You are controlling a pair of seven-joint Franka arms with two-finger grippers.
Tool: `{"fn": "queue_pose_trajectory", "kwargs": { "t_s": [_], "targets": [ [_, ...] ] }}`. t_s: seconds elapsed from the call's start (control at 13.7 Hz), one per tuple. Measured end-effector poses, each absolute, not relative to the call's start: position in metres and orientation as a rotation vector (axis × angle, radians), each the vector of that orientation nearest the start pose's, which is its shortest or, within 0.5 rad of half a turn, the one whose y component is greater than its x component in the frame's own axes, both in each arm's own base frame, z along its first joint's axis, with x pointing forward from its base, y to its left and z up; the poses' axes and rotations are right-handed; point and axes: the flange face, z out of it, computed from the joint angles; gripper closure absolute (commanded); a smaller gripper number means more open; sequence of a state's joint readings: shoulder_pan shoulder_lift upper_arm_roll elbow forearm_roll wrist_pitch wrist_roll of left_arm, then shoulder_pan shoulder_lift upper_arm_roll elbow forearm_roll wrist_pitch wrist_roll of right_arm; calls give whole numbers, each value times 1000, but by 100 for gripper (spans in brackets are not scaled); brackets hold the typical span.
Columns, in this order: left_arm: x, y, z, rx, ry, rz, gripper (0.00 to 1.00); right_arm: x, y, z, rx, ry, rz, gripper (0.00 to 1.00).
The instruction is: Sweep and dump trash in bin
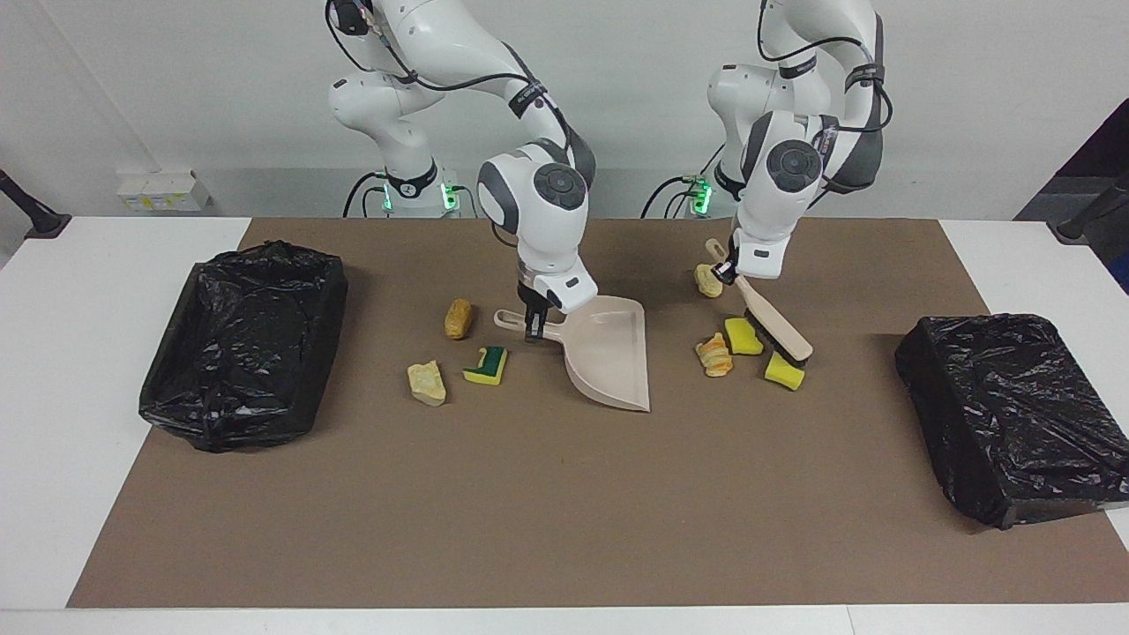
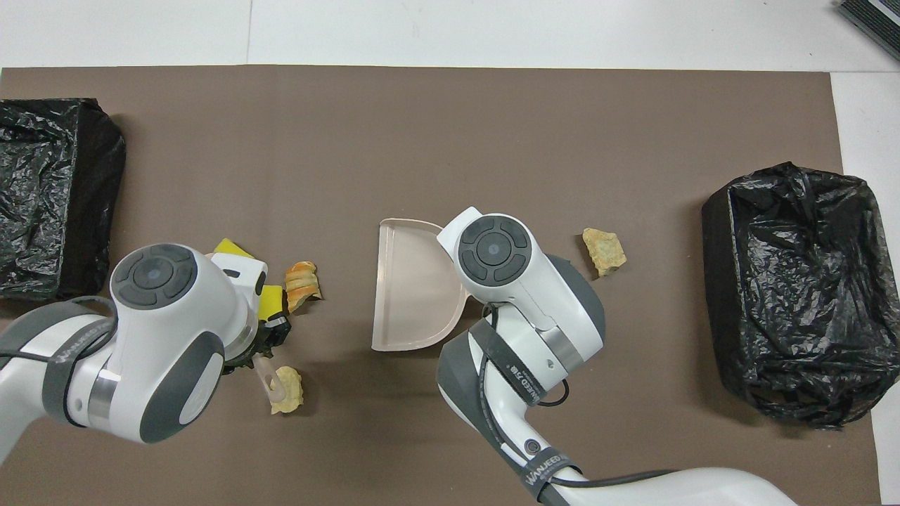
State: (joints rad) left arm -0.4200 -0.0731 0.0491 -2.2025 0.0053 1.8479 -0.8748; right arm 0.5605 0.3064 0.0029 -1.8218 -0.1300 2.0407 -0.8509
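Gripping brush (image 1: 776,324), left gripper (image 1: 727,270), bristles touching yellow sponge chunks (image 1: 743,336)

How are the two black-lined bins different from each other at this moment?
The bin at the right arm's end shows an open, hollow mouth; the bin at the left arm's end looks like a flat-topped block with no opening visible. The first sits slightly nearer to the robots. Both wear crinkled black bags.

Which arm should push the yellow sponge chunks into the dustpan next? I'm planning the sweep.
Left. The left gripper holds the brush, its bristles at the yellow sponge chunks. The right gripper grips the dustpan handle.
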Motion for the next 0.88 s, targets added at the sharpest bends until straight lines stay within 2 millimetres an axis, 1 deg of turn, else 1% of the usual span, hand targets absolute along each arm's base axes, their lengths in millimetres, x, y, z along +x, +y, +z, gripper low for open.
{"fn": "queue_pose_trajectory", "kwargs": {
  "t_s": [0.07, 0.15, 0.29, 0.44, 0.51, 0.59, 0.73, 0.88],
  "targets": [
    [455, -177, 401, -2843, -727, 374, 100, 530, 326, 362, -2392, -2180, 166, 100],
    [454, -176, 409, -2815, -719, 417, 100, 530, 326, 362, -2392, -2180, 166, 100],
    [438, -172, 427, -2743, -702, 522, 100, 530, 326, 362, -2392, -2180, 167, 100],
    [424, -177, 439, -2687, -785, 518, 100, 530, 326, 362, -2392, -2180, 167, 100],
    [414, -186, 439, -2659, -827, 502, 100, 530, 326, 362, -2392, -2180, 167, 100],
    [400, -201, 436, -2638, -852, 503, 100, 530, 326, 362, -2392, -2180, 167, 100],
    [369, -236, 418, -2591, -937, 532, 100, 530, 326, 362, -2392, -2180, 167, 100],
    [333, -272, 398, -2577, -978, 516, 100, 530, 326, 362, -2392, -2180, 167, 100]
  ]
}}
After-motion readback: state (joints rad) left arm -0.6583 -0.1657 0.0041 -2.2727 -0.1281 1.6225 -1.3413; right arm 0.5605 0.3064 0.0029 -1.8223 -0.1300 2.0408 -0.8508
